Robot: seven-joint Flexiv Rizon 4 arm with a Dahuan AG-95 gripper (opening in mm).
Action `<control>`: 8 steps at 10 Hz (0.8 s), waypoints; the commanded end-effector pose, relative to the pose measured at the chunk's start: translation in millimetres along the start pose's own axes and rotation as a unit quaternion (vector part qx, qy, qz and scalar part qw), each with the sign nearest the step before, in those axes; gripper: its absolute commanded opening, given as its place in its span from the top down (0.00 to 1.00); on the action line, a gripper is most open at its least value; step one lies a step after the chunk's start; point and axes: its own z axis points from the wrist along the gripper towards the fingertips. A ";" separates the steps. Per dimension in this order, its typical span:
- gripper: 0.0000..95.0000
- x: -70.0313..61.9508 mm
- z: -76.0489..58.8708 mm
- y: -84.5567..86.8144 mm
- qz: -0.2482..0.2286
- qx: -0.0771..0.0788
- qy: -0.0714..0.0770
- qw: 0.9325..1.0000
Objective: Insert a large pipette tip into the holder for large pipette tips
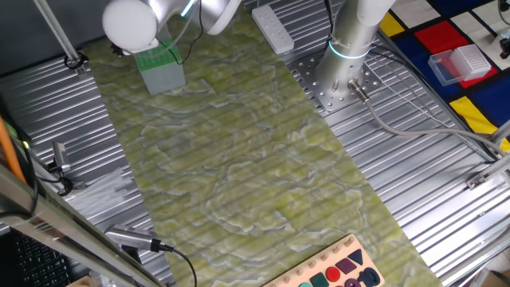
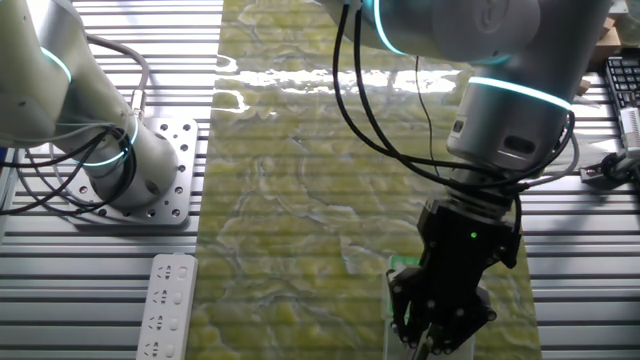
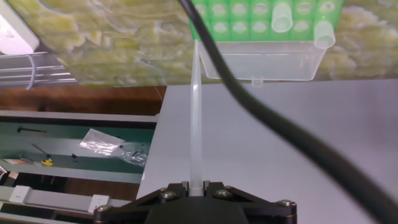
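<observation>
In the hand view my gripper (image 3: 195,186) is shut on the large pipette tip (image 3: 196,112), a pale translucent tapered tube that runs up from between the jaws. Its narrow end reaches the near left corner of the holder for large pipette tips (image 3: 261,59), a box with a green gridded top and translucent sides. Two tips (image 3: 282,17) stand in the grid near its right end. In one fixed view the holder (image 1: 161,68) sits at the far left of the mat, partly hidden by the arm. In the other fixed view the gripper (image 2: 445,310) hides most of the holder (image 2: 403,266).
A green-yellow marbled mat (image 1: 239,151) covers the table's middle, with ribbed metal on both sides. A white power strip (image 1: 272,29) lies by the arm's base (image 1: 344,56). A white box with a grid (image 1: 460,64) stands at the far right. A black cable (image 3: 273,118) crosses the hand view.
</observation>
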 end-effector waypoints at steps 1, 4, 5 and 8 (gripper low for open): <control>1.00 -0.4 -1.4 -2.8 0.001 -0.001 0.007 1.000; 1.00 -1.4 -3.8 -5.8 0.002 -0.001 0.013 1.000; 1.00 -1.5 -5.1 -7.0 0.001 -0.002 0.014 1.000; 1.00 -2.2 -10.2 -11.8 0.000 -0.003 0.020 1.000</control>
